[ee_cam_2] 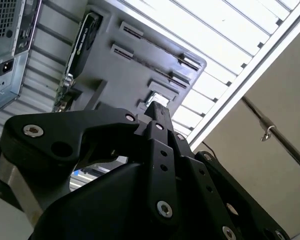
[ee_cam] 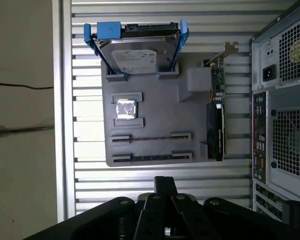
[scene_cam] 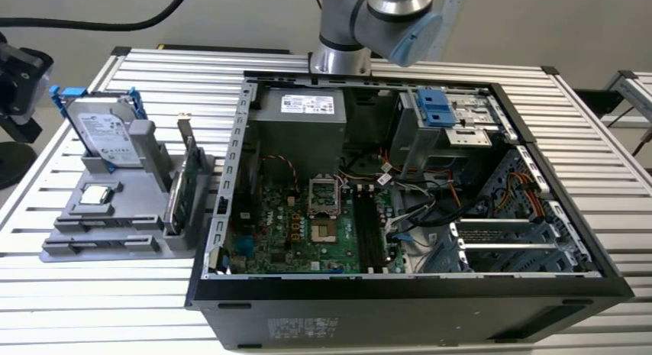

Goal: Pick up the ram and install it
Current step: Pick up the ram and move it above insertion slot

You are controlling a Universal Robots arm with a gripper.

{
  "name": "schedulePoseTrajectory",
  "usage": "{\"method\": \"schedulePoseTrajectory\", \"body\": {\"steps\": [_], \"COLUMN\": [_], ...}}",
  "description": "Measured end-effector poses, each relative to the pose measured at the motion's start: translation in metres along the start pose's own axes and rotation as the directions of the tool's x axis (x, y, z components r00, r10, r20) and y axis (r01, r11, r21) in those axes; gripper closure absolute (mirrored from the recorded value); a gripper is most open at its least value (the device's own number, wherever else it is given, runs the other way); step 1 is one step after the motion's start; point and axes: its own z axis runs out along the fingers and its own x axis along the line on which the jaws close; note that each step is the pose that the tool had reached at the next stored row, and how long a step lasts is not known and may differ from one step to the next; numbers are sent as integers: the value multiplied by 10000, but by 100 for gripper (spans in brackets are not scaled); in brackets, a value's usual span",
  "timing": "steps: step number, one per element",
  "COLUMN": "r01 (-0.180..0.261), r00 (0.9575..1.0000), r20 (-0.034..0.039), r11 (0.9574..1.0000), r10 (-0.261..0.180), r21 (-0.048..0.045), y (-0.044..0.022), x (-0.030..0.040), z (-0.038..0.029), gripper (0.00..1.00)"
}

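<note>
Closest to the lens in the first wrist view, the pincer (ee_cam: 165, 184) had its jaws drawn together with nothing between them, hovering over the slatted table (ee_cam: 85, 190) just off the grey tray (ee_cam: 155, 107). The ram (ee_cam: 151, 157) appeared as a thin dark stick standing on edge in a long slotted holder along the tray's border, apart from the pincer. That upright seating probably left its top edge free for a pinch from above. Farther across the tray sat a small square chip (ee_cam: 125, 107), a hard drive (ee_cam: 135, 55) in a blue frame, and a card (ee_cam: 217, 125) with a metal bracket. Beside the tray stood the computer case (scene_cam: 408, 179), lid off, exposing the black motherboard slots (scene_cam: 365, 227).
</note>
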Motion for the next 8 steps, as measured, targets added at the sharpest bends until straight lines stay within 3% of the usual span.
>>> {"method": "schedulePoseTrajectory", "body": {"steps": [8], "r01": [33], "r00": [10000], "r20": [-4], "r11": [10000], "r10": [-33], "r21": [1], "y": [-66], "x": [-3], "z": [-4], "gripper": [100]}}
